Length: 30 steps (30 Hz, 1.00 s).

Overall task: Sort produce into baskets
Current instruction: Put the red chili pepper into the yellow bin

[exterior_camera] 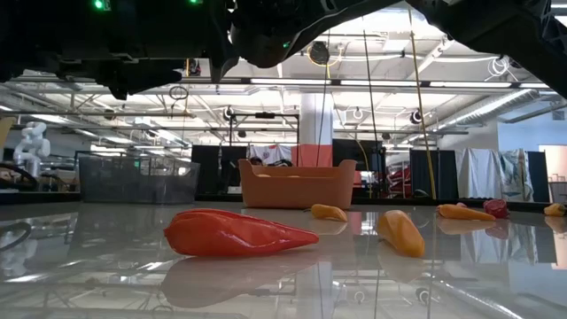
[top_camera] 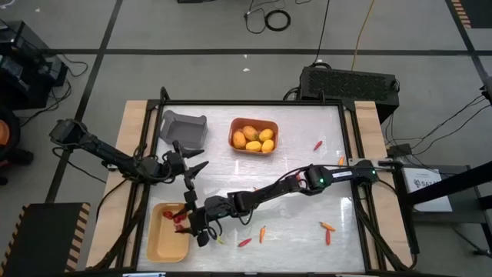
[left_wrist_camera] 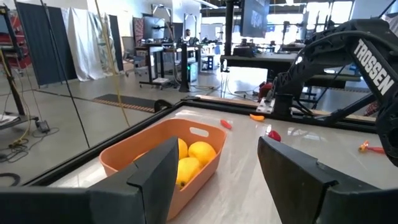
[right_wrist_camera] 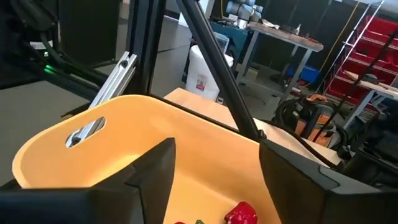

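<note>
Two dark, slim, jointed robot arms.
Right arm (top_camera: 307, 181) shows green light; white TROSSEN lettering (left_wrist_camera: 370, 58) on black casing.

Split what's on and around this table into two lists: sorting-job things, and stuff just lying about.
Job things:
- yellow fruits in the orange bin
- pale yellow bin
- grey bin
- loose peppers
- right gripper, open
- left gripper, open

Lying about:
- black box
- floor cables

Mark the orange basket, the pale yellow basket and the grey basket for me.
orange basket (top_camera: 233, 125), high view, on its left rim.
pale yellow basket (top_camera: 164, 245), high view, on its bare floor.
grey basket (top_camera: 188, 131), high view, on its inside.
</note>
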Each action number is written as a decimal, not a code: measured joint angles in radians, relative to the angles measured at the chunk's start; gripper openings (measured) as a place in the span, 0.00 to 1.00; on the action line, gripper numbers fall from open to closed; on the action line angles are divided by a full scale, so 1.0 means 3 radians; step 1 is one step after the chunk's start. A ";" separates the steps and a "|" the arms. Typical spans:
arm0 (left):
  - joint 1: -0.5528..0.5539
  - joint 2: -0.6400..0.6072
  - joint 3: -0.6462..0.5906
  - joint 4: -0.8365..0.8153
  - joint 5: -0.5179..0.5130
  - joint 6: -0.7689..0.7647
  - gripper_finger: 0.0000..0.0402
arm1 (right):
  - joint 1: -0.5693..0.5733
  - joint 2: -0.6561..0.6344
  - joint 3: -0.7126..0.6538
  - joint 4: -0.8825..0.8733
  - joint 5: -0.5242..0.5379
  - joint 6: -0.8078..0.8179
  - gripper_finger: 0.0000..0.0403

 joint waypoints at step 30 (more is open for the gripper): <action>-0.0001 0.0000 0.0000 -0.0020 0.0015 -0.0025 0.57 | 0.0015 -0.1118 0.0005 -0.5454 0.0629 0.1568 0.58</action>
